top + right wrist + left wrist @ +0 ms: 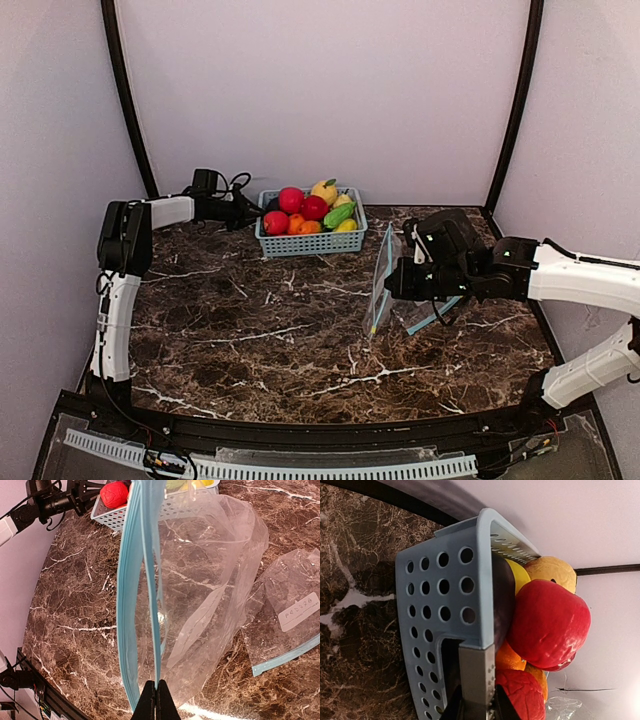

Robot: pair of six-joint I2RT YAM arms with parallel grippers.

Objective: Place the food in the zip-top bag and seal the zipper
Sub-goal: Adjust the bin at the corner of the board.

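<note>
The food is piled in a light-blue mesh basket at the back of the table: red round fruits, a long green one and yellow and orange pieces. My left gripper is at the basket's left wall. In the left wrist view its jaws clamp that wall, with a big red fruit just inside. My right gripper is shut on the light-blue zipper of the zip-top bag. It holds the bag upright.
A second clear bag with a white label lies flat on the marble table, right of the held bag. Pale walls close in the back and sides, and the basket stands near the back wall.
</note>
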